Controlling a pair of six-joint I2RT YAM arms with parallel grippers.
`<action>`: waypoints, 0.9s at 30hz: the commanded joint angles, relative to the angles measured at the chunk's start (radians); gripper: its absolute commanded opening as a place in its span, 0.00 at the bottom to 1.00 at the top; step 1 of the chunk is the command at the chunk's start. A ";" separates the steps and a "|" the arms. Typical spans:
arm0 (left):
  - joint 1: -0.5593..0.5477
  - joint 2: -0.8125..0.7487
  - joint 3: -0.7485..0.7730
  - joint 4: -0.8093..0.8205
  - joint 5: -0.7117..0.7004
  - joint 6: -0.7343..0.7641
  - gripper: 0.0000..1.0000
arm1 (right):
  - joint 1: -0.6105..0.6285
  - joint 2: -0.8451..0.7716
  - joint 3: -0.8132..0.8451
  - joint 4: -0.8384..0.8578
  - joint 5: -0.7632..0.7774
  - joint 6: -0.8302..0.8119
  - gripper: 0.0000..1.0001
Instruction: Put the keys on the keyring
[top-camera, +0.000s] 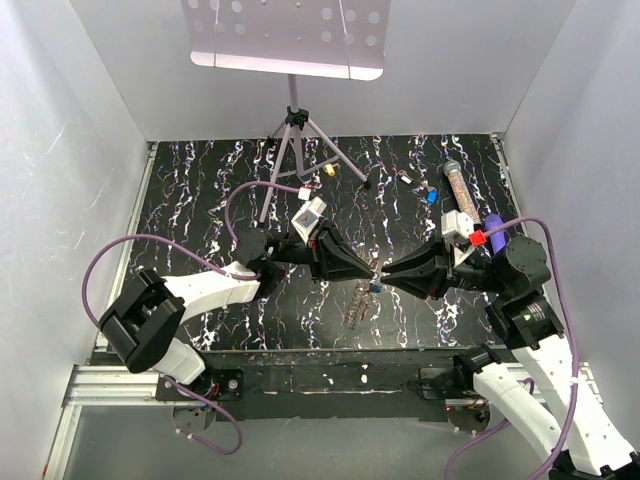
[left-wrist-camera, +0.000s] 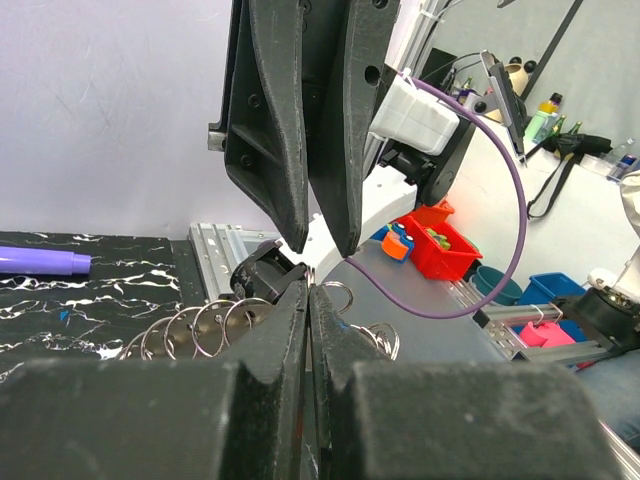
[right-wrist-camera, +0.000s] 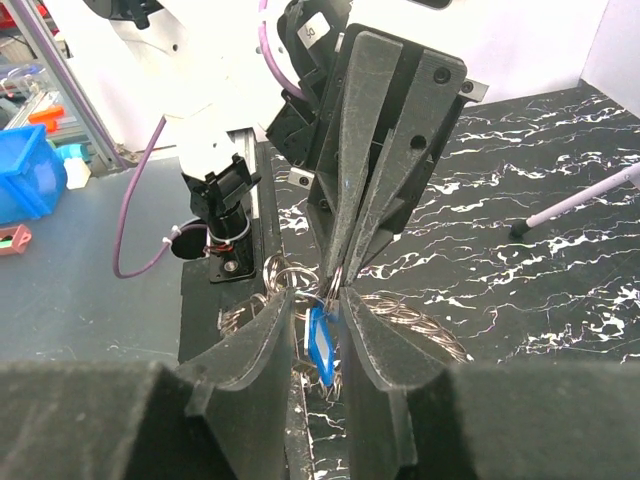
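Observation:
My two grippers meet tip to tip over the middle of the mat. The left gripper (top-camera: 371, 271) (left-wrist-camera: 309, 288) is shut on a thin ring of the keyring (right-wrist-camera: 425, 327), whose linked grey loops hang in the air above the mat (top-camera: 357, 309) (left-wrist-camera: 200, 325). A blue key tag hangs from that ring. My right gripper (top-camera: 384, 277) (right-wrist-camera: 318, 296) is open just short of it, with the blue tag outside its fingertips. Keys lie at the back of the mat: one with a yellow head (top-camera: 329, 170) and one with a blue head (top-camera: 432, 197).
A tripod stand (top-camera: 293, 122) rises from the back middle of the mat (top-camera: 200, 200), its legs splayed. A glittery tube (top-camera: 455, 183) and a purple pen (top-camera: 492, 222) (left-wrist-camera: 40, 262) lie at the back right. White walls enclose three sides.

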 joint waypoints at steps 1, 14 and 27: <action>0.002 -0.041 0.029 0.170 -0.013 0.009 0.00 | -0.006 0.008 -0.003 0.059 0.014 0.029 0.31; 0.002 -0.038 0.038 0.187 -0.039 0.007 0.00 | -0.006 0.027 -0.023 0.046 0.013 0.030 0.29; 0.002 -0.043 0.026 0.165 -0.070 0.042 0.00 | -0.001 0.062 -0.011 0.061 -0.029 0.030 0.14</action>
